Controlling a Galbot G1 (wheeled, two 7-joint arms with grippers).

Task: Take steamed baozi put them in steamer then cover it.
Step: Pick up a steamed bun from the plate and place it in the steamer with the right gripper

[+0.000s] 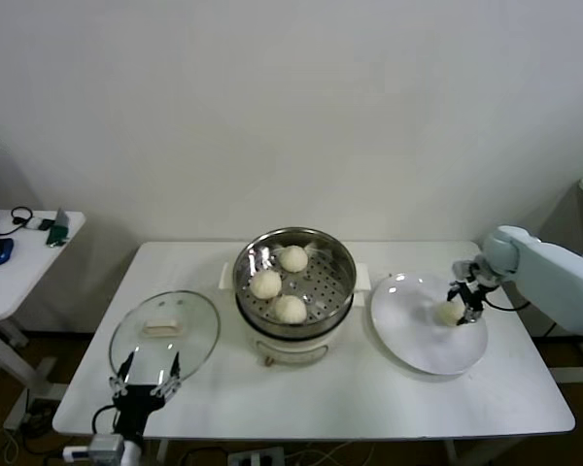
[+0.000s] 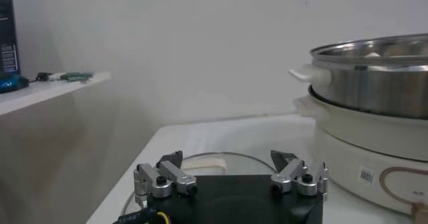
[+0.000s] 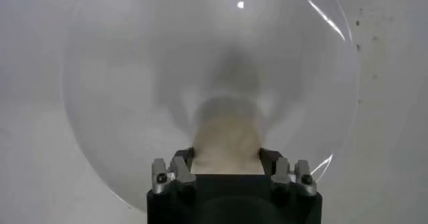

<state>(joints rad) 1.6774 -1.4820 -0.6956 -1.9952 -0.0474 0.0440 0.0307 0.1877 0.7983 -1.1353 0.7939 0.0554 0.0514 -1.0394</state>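
The steamer (image 1: pixel 245 258) stands mid-table with three baozi (image 1: pixel 290 309) on its perforated tray. A fourth baozi (image 1: pixel 450 314) lies on the white plate (image 1: pixel 413 342) at the right. My right gripper (image 1: pixel 463 303) is down on the plate, its jaws still closing around that baozi (image 3: pixel 226 135). The glass cover (image 1: pixel 187 342) with its cream handle lies flat at the front left. My left gripper (image 1: pixel 147 374) hovers open and empty at the cover's near edge. In the left wrist view the gripper (image 2: pixel 229 162) faces the cover (image 2: pixel 221 157) and the steamer (image 2: pixel 374 85).
A white side table (image 1: pixel 10 277) with a blue mouse and small items stands off to the far left. The table's front edge runs just under my left gripper. The plate (image 3: pixel 120 78) fills the right wrist view.
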